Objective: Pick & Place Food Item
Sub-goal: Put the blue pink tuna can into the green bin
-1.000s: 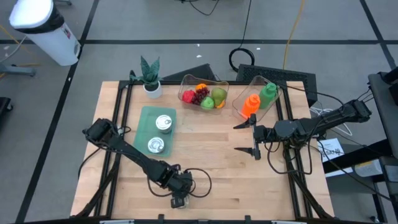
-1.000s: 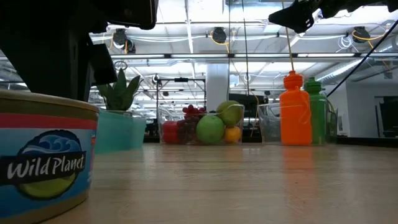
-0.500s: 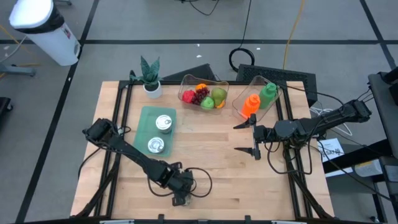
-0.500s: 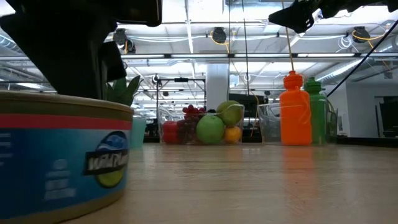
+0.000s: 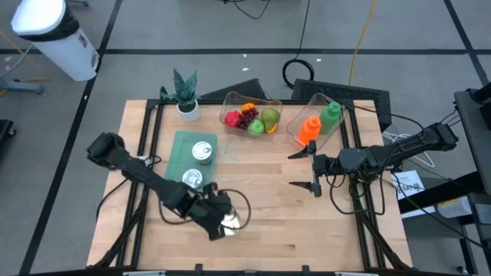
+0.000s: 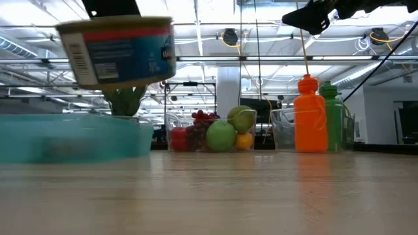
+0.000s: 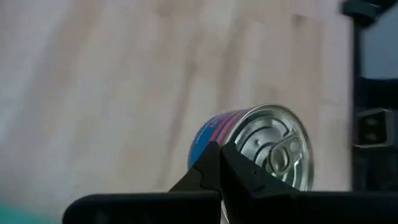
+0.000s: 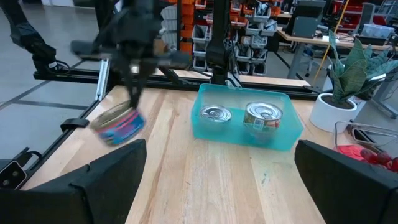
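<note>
**Inspector:** Can (image 6: 117,51) status: clamped in the closed jaws of the left gripper (image 5: 217,217), which pinch it at the rim. It hangs clear of the surface (image 5: 268,199), tilted, with the pull-tab lid facing sideways in the left wrist view.

**Clerk:** Position relative to the teal tray (image 5: 178,157)?

**Inspector:** Just beside the tray's near corner, on the side away from the potted plant (image 5: 185,93). Not yet over it.

**Clerk:** And the tray's contents?

**Inspector:** Two cans (image 8: 239,116) already stand upright inside it, side by side. I judge those placements complete.

**Clerk:** The right gripper (image 5: 302,169)?

**Inspector:** Jaws spread wide, holding nothing, raised above the surface well apart from the tray, near the bottles (image 5: 320,123). It appears to be waiting.

**Clerk:** Remaining work?

**Inspector:** In my judgement, pickup is done. Carrying the can over the tray, setting it down upright beside the other two, and releasing are still outstanding.
</note>
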Controlling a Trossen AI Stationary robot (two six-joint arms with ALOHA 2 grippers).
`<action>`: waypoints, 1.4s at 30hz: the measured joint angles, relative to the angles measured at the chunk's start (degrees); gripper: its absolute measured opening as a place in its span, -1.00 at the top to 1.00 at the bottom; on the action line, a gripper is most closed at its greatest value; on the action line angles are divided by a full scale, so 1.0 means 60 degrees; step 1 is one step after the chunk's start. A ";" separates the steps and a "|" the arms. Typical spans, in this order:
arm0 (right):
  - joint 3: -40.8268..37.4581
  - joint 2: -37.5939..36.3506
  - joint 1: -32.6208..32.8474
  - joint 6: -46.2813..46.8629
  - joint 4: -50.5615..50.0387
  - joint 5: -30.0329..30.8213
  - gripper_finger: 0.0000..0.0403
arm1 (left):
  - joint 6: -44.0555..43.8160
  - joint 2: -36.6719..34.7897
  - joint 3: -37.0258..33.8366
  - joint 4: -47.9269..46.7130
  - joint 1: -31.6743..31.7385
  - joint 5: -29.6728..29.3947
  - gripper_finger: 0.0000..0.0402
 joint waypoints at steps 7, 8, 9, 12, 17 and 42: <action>0.0000 0.0000 0.0002 0.0133 0.0004 0.0000 -0.96 | -0.0776 -0.1317 0.0015 -0.2189 0.0467 -0.1049 1.00; 0.0000 0.0000 0.0002 0.0135 0.0000 -0.0002 -0.96 | -0.0817 -0.1486 0.0015 -0.2473 0.0570 -0.1057 1.00; 0.0000 0.0000 0.0001 0.0138 0.0000 -0.0002 -0.96 | -0.0847 -0.1642 0.0015 -0.2740 0.0681 -0.1067 1.00; 0.0000 0.0000 0.0000 0.0135 0.0003 -0.0002 -0.96 | -0.0725 -0.2100 0.0015 -0.3223 0.1051 -0.1192 1.00; 0.0000 -0.0002 0.0002 0.0126 0.0000 0.0000 -0.96 | -0.0239 -0.2260 0.0015 -0.3391 0.1540 -0.0671 1.00; 0.0000 -0.0004 0.0000 0.0131 0.0000 0.0002 -0.96 | 0.0617 0.2526 0.0069 -0.2487 0.2528 0.0381 -0.85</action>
